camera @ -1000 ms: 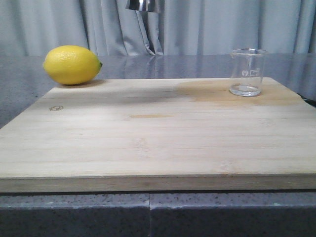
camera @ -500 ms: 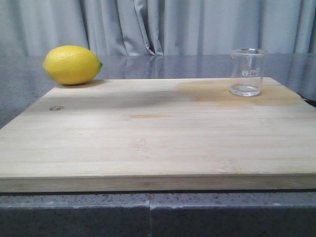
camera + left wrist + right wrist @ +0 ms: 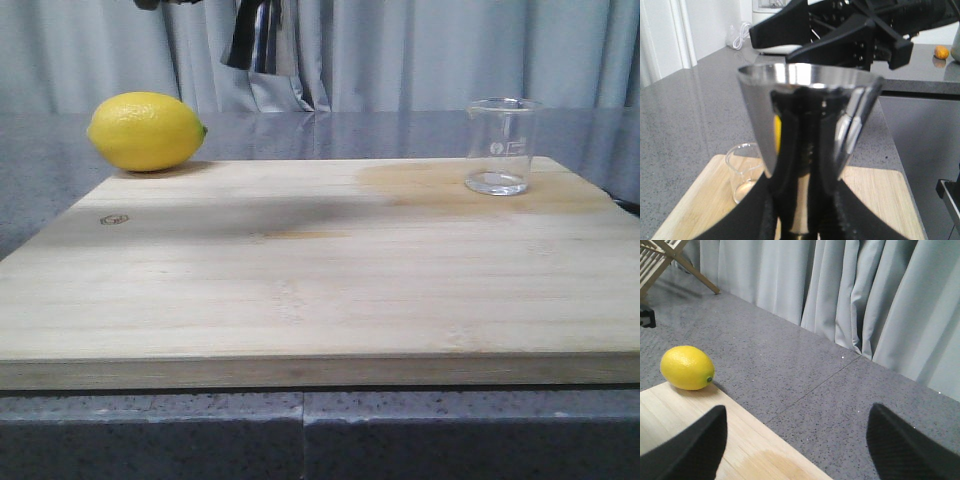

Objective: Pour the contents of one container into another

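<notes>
Grey curtains [image 3: 450,50] hang in folds across the whole back of the front view, above a dark speckled grey countertop [image 3: 400,130]; on that counter lies one wide wooden board [image 3: 320,270], filling the middle and lower part of the frame.

One lemon [image 3: 146,131] sits at the upper left of the front view, on the board's far left corner; one clear glass beaker [image 3: 499,146] stands upright on the board at the upper right, well apart from the lemon, with a pale stain on the wood around its base.

One shiny metal cup [image 3: 256,38] shows at the top of the front view, left of centre, tilted, hanging in the air above the counter behind the board; its upper part is cut off by the frame edge.

From the left wrist view the left gripper [image 3: 800,220] is clamped on that metal cup [image 3: 807,130], one black finger on either side of its narrow base at the bottom of the frame; the cup's wide rim fills the middle; the beaker [image 3: 746,167] shows at lower left, on the board [image 3: 880,200].

From the right wrist view the right gripper [image 3: 797,442] stands wide, its two dark fingertips [image 3: 690,447] far apart at the bottom corners with nothing between them; the lemon [image 3: 687,367] lies at the left, the board [image 3: 740,450] along the bottom.
</notes>
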`<state>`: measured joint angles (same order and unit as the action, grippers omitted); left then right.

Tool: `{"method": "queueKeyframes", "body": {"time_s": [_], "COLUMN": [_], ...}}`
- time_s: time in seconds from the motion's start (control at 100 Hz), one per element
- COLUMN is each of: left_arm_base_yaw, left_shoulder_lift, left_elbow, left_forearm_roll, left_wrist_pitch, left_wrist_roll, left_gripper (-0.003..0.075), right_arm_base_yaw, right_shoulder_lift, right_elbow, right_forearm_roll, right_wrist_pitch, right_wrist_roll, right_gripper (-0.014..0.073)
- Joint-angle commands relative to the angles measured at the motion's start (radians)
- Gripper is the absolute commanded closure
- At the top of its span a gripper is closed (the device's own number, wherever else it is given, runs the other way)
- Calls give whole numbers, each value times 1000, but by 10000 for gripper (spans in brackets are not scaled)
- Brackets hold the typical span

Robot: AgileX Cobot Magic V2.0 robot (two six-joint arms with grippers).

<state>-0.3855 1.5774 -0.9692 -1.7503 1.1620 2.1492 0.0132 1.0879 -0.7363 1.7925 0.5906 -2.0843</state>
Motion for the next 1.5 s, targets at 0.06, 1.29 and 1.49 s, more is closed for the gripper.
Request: {"method": "queueKeyframes", "body": {"time_s": [0.06,1.29,1.49], "left_arm_base_yaw": [8,0,-16], "left_shoulder_lift": [-46,162,162], "left_elbow": [2,-76,-76], "left_forearm_roll": [-100,-100,-100], "left_wrist_pitch": [106,105,105], "left_wrist_roll": [34,107,107], "left_gripper": [739,739,739], "right_arm_base_yaw": [-3,-3,-3], "right_shoulder_lift": [-22,-20,-20], "right_elbow": [-33,-33,-33], "right_forearm_roll": [64,64,64], "right_wrist_pitch": [30,8,8], "right_wrist_roll": [2,2,2], "right_gripper": [72,72,72]}}
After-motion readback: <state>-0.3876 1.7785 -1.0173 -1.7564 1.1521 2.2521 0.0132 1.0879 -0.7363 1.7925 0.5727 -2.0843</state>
